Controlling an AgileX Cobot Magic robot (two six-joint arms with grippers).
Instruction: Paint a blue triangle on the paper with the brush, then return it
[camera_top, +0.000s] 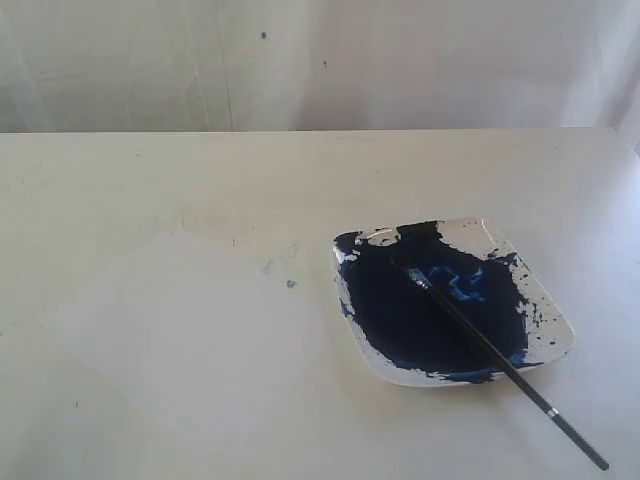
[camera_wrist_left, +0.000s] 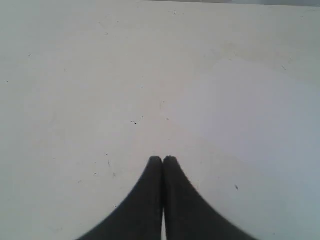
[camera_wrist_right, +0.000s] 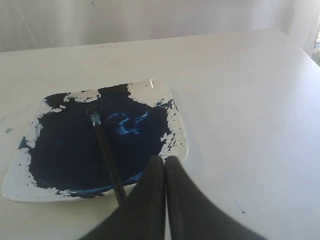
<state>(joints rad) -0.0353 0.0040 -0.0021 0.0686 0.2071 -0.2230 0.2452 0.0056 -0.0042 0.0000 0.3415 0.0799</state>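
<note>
Looked across a wide off-white matte sheet of paper (camera_top: 150, 350) spread over the tabletop, backed by a pale creased white drape (camera_top: 320, 60) along the top of the exterior view.

Found a white square dish (camera_top: 556, 330) right of centre in that view, flooded with a dark navy paint pool (camera_top: 420, 310), swirled with lighter blue near the middle and splashed up to the rim.

Found the thin paintbrush with black handle, small silver ferrule and blue-stained bristle tip (camera_top: 500, 358) lying slantwise on the dish. Traced it from the tip, sunk in the paint toward the dish's upper left, along the handle over the lower-right rim and out above the paper to the frame's lower right corner. Held by nothing.

Noted a few tiny blue specks (camera_top: 290, 284) on the paper just left of the dish.

Saw the black left gripper (camera_wrist_left: 163, 159) in its wrist view, poised over bare paper with both fingers pressed together and nothing between them.

Saw the black right gripper (camera_wrist_right: 165, 159) in its wrist view, likewise closed and empty, near the dish's edge. Lost the brush handle's far end behind its fingers, so could not tell contact there.
</note>
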